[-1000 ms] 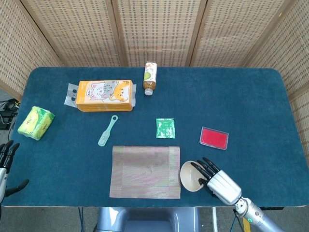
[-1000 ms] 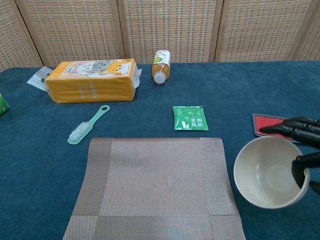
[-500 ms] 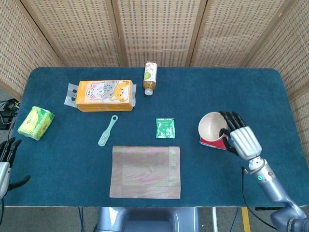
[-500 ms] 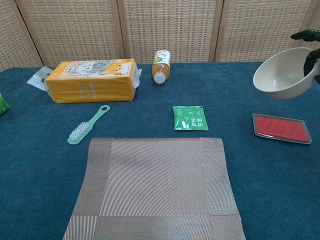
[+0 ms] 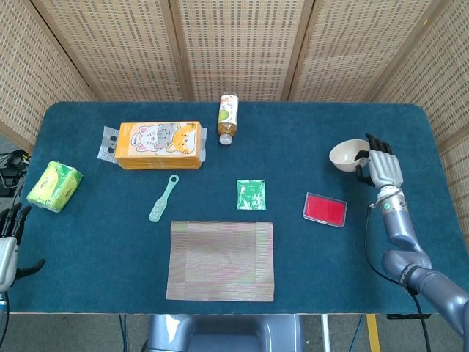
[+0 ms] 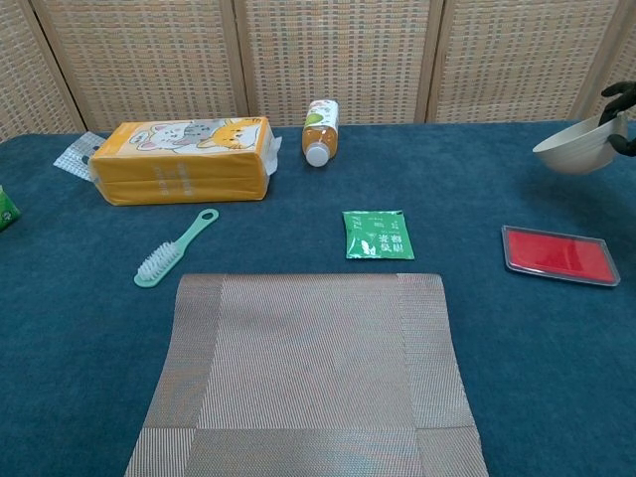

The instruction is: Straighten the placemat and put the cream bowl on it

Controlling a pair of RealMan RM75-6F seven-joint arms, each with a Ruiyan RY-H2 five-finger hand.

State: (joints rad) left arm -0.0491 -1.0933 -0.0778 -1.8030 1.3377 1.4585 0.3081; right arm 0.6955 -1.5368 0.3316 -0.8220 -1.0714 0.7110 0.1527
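The striped placemat (image 5: pixel 221 260) (image 6: pixel 313 373) lies flat and square near the table's front edge, with nothing on it. My right hand (image 5: pixel 382 166) (image 6: pixel 623 117) grips the cream bowl (image 5: pixel 346 155) (image 6: pixel 576 147) by its rim at the right side of the table, beyond the red tray. The bowl looks lifted off the cloth. My left hand (image 5: pixel 9 242) hangs off the table's left front corner with its fingers apart and nothing in it.
A red tray (image 5: pixel 325 209) (image 6: pixel 555 254) lies right of the mat. A green sachet (image 5: pixel 250 194) (image 6: pixel 378 235), mint brush (image 5: pixel 163 199) (image 6: pixel 175 247), orange tissue pack (image 5: pixel 159 144) (image 6: pixel 181 157), bottle (image 5: pixel 228 118) (image 6: pixel 319 130) and green packet (image 5: pixel 54 185) sit further back and left.
My right hand has carried the bowl from beside the mat's right edge up and away to the table's far right. The mat and left hand have barely moved.
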